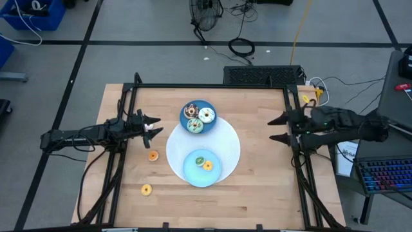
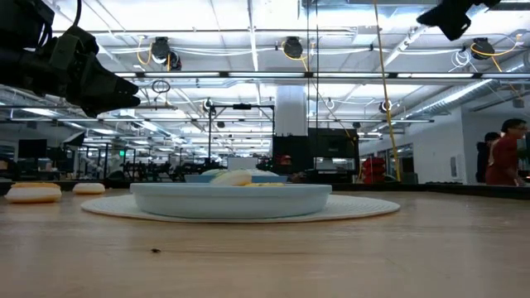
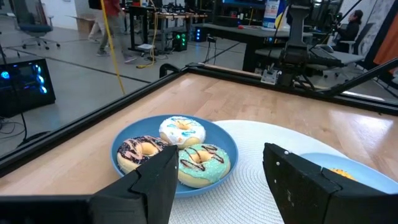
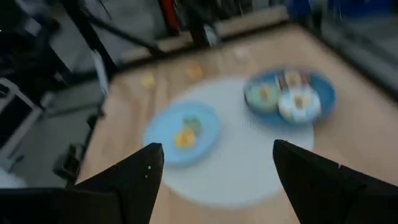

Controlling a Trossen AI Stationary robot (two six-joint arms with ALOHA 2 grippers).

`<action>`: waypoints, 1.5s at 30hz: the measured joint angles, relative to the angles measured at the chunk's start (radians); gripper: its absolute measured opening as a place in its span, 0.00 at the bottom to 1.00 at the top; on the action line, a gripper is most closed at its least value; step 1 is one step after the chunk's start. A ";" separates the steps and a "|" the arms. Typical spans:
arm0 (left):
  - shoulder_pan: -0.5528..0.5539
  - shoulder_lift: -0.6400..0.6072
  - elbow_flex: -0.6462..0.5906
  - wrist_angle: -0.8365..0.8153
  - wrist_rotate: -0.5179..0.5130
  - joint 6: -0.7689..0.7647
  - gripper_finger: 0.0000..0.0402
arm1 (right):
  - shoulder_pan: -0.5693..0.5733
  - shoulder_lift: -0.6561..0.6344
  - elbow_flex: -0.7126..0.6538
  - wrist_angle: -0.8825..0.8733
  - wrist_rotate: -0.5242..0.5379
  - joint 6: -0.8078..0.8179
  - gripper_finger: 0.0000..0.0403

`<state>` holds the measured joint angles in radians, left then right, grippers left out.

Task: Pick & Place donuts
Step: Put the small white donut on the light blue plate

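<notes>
Three larger donuts, chocolate-sprinkled (image 1: 191, 110), white-frosted (image 1: 206, 115) and teal (image 1: 195, 125), lie on a dark blue plate (image 1: 210, 105). A green (image 1: 199, 160) and an orange (image 1: 208, 165) tiny donut lie on a light blue plate (image 1: 193, 173). Two more tiny orange-yellow donuts (image 1: 152, 155) (image 1: 146, 189) rest on the bare wood. My left gripper (image 1: 156, 127) hovers open left of the dark plate; in its wrist view the three donuts (image 3: 177, 151) sit ahead. My right gripper (image 1: 278, 127) hangs open near the table's right edge.
The light blue plate sits on a round white placemat (image 1: 226, 138) at the table's middle, the dark blue one only partly on it. A black frame (image 1: 212, 85) rims the wooden table. In the low view the light plate (image 2: 232, 199) fills the centre and people stand in the room beyond.
</notes>
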<state>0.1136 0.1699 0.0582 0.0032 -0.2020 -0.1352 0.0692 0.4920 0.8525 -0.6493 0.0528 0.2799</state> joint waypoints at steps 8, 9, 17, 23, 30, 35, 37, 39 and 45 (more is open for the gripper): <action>0.000 0.000 0.000 0.000 0.000 0.000 0.58 | 0.000 -0.155 -0.263 0.496 0.055 -0.315 0.71; 0.000 0.000 0.000 0.000 0.000 0.000 0.58 | 0.000 -0.164 -0.302 0.551 0.068 -0.366 0.72; 0.000 0.000 0.000 0.000 0.000 0.000 0.58 | 0.000 -0.160 -0.632 1.074 0.134 -0.673 0.71; 0.000 0.000 0.000 0.000 0.000 0.000 0.58 | 0.000 -0.180 -0.795 1.578 0.309 -0.614 0.72; 0.000 0.000 0.000 0.000 0.000 0.000 0.58 | 0.000 -0.263 -0.808 1.623 0.550 -0.547 0.72; 0.000 0.000 0.000 0.000 0.000 0.000 0.58 | 0.000 -0.292 -0.801 1.446 0.525 -0.542 0.72; 0.000 0.000 0.000 0.000 0.000 0.000 0.58 | 0.000 -0.294 -0.801 1.369 0.521 -0.536 0.72; 0.000 0.000 0.000 0.000 0.000 0.000 0.58 | 0.000 -0.294 -0.801 1.293 0.520 -0.516 0.71; 0.000 0.000 0.000 0.000 0.000 0.000 0.58 | 0.000 -0.294 -0.802 1.115 0.511 -0.411 0.71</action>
<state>0.1138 0.1696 0.0582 0.0036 -0.2020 -0.1352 0.0695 0.1980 0.0502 0.4656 0.5636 -0.1309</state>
